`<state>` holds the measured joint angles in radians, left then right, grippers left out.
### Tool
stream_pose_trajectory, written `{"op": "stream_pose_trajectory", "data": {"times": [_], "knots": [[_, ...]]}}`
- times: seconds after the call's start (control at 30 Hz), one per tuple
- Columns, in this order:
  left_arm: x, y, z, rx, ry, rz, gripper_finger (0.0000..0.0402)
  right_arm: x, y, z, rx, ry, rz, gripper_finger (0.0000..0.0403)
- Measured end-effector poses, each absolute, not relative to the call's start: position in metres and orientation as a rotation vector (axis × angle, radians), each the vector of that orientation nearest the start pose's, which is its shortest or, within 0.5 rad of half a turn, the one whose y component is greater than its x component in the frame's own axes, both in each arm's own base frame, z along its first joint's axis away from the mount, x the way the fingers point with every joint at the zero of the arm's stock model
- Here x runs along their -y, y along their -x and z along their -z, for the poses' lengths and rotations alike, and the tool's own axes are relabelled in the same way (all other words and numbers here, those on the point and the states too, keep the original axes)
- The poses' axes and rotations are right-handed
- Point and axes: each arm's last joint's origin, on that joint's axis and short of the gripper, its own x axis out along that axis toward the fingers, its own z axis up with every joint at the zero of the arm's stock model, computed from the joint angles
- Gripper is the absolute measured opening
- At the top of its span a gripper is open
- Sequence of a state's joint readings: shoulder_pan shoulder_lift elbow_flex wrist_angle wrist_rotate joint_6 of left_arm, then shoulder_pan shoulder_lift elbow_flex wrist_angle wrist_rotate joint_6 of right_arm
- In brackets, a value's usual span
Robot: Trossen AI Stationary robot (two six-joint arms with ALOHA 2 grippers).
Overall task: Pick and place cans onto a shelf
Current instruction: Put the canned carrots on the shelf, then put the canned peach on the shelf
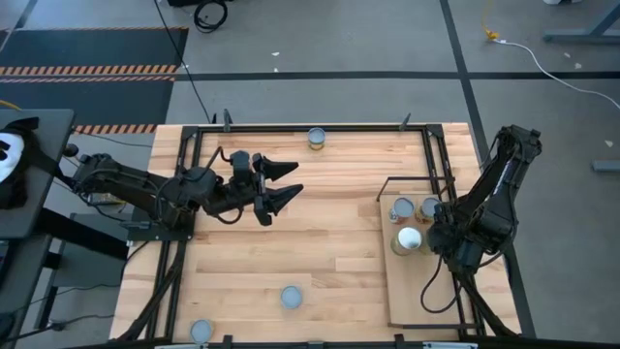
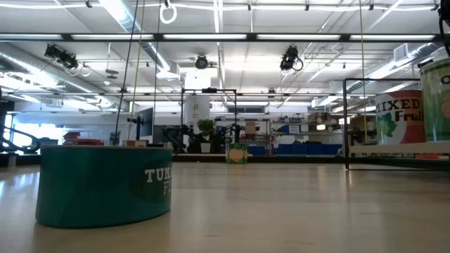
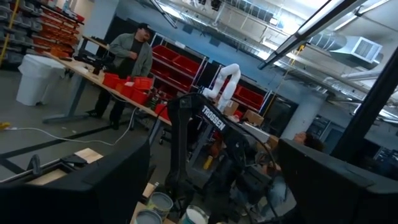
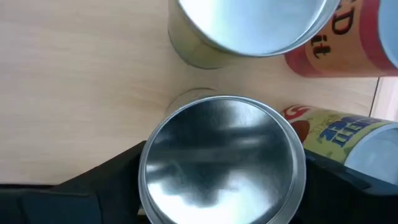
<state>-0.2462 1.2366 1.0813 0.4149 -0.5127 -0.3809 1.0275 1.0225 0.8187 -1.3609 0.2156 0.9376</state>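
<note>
On the right side of the bench (image 1: 320, 242), the shelf (image 1: 412, 291) lies flat, a pale board with a thin black wire frame (image 1: 387, 184) at its far end. Three cans stand close together near that end: two grey-topped ones side by side (image 1: 403, 207) (image 1: 428, 206) and a white-topped one (image 1: 410, 237) just in front of them. The right claw (image 1: 441, 237) sits right beside this group, over the shelf. Its wrist view looks down on a shiny round can top (image 4: 221, 158) between its two dark fingers (image 4: 93, 186), which stand wide apart on either side of the can; whether they press on it cannot be told. Around that can are a yellowish one (image 4: 249, 25), a red-labelled one (image 4: 348, 50) and one with a blue and yellow label (image 4: 348, 137).

The left claw (image 1: 281, 184) hangs over the middle-left of the bench with its fingers spread wide and nothing between them.

Other cans stand loose on the bench: one at the far edge (image 1: 317, 137), one toward the near side (image 1: 291, 297) and one at the near left corner (image 1: 201, 332). In the low view a teal tin (image 2: 105, 184) stands close to the camera, and fruit-labelled cans (image 2: 401, 116) show at the right. Beyond the bench, a person (image 3: 127, 65) stands at a worktable with red bins.
</note>
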Motion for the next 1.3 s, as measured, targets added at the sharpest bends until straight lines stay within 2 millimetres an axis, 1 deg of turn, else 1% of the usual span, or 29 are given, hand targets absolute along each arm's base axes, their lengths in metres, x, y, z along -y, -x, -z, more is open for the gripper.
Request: {"op": "stream_pose_trajectory", "data": {"times": [0.13,0.27,0.37,0.47,0.57,0.63,0.7,0.77,0.83,0.93,1.0,1.07,1.13,1.3], "knots": [[0.053,-0.270,-0.398,0.291,0.473,-0.221,0.0357,-0.112,-0.075,-0.242,-1.388,0.150,0.029,0.0362],[0.052,-0.270,-0.398,0.291,0.471,-0.222,0.0357,-0.113,-0.074,-0.242,-1.412,0.136,0.018,0.0365],[0.052,-0.270,-0.398,0.289,0.452,-0.225,0.0357,-0.112,-0.074,-0.249,-1.428,0.126,0.015,0.0365],[0.052,-0.270,-0.398,0.287,0.436,-0.229,0.0357,-0.112,-0.074,-0.265,-1.423,0.098,0.023,0.0365],[0.049,-0.271,-0.398,0.286,0.412,-0.243,0.0357,-0.111,-0.076,-0.287,-1.413,0.049,0.017,0.0365],[0.045,-0.270,-0.398,0.280,0.385,-0.251,0.0357,-0.108,-0.081,-0.302,-1.401,-0.002,0.047,0.0365],[0.040,-0.267,-0.399,0.257,0.369,-0.244,0.0357,-0.105,-0.091,-0.317,-1.371,-0.066,0.100,0.0365],[0.034,-0.259,-0.401,0.220,0.358,-0.235,0.0357,-0.100,-0.106,-0.331,-1.308,-0.139,0.169,0.0366],[0.026,-0.249,-0.402,0.172,0.344,-0.246,0.0357,-0.095,-0.126,-0.343,-1.235,-0.180,0.214,0.0366],[0.014,-0.227,-0.406,0.116,0.331,-0.268,0.0357,-0.086,-0.166,-0.357,-1.108,-0.210,0.243,0.0366],[0.008,-0.212,-0.408,0.073,0.333,-0.274,0.0357,-0.076,-0.196,-0.361,-1.035,-0.214,0.249,0.0366],[0.003,-0.197,-0.408,0.032,0.325,-0.279,0.0357,-0.064,-0.226,-0.359,-0.976,-0.210,0.259,0.0366],[0.000,-0.184,-0.407,-0.009,0.316,-0.292,0.0357,-0.049,-0.256,-0.352,-0.932,-0.213,0.258,0.0366],[-0.001,-0.160,-0.398,-0.143,0.322,-0.314,0.0357,-0.008,-0.324,-0.320,-0.857,-0.223,0.234,0.0355]]}}
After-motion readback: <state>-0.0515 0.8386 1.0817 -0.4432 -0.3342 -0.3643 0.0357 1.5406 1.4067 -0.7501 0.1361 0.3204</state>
